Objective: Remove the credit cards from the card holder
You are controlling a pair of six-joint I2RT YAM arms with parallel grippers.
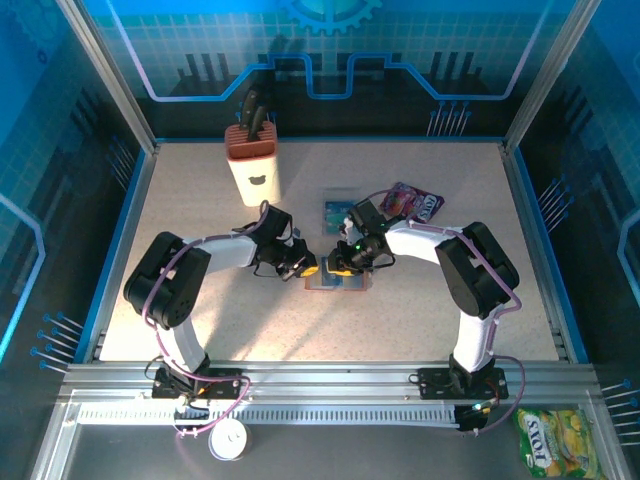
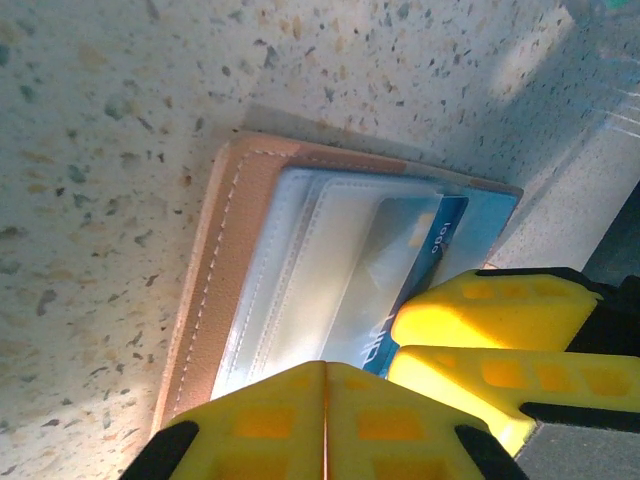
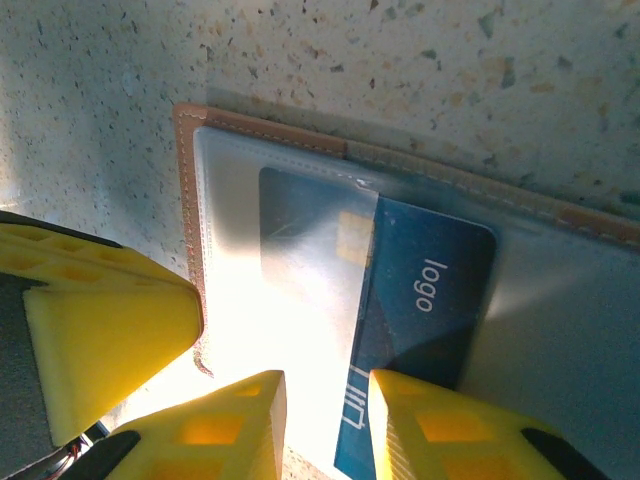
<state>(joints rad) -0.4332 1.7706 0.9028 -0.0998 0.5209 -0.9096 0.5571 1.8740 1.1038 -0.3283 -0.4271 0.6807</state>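
Note:
The tan card holder [image 1: 352,287] lies open on the table between my two grippers, its brown rim [image 2: 215,260] framing clear sleeves. A blue credit card [image 3: 430,290] marked "logo" sticks halfway out of one sleeve, its chip end still under the plastic. My left gripper [image 2: 325,400] is shut, its tips down on the sleeve beside the card [image 2: 440,235]. My right gripper [image 3: 325,425] has its jaws a little apart over the card's near edge, one finger [image 3: 450,435] over the card, nothing pinched. A teal credit card [image 1: 338,214] lies in a clear plastic container behind the holder.
A purple snack packet [image 1: 412,203] lies just behind the right arm. A tan knife block [image 1: 252,160] stands at the back left. My two grippers [image 1: 306,268] [image 1: 345,266] are nearly touching over the holder. A yellow-green packet [image 1: 556,445] lies off the table, front right.

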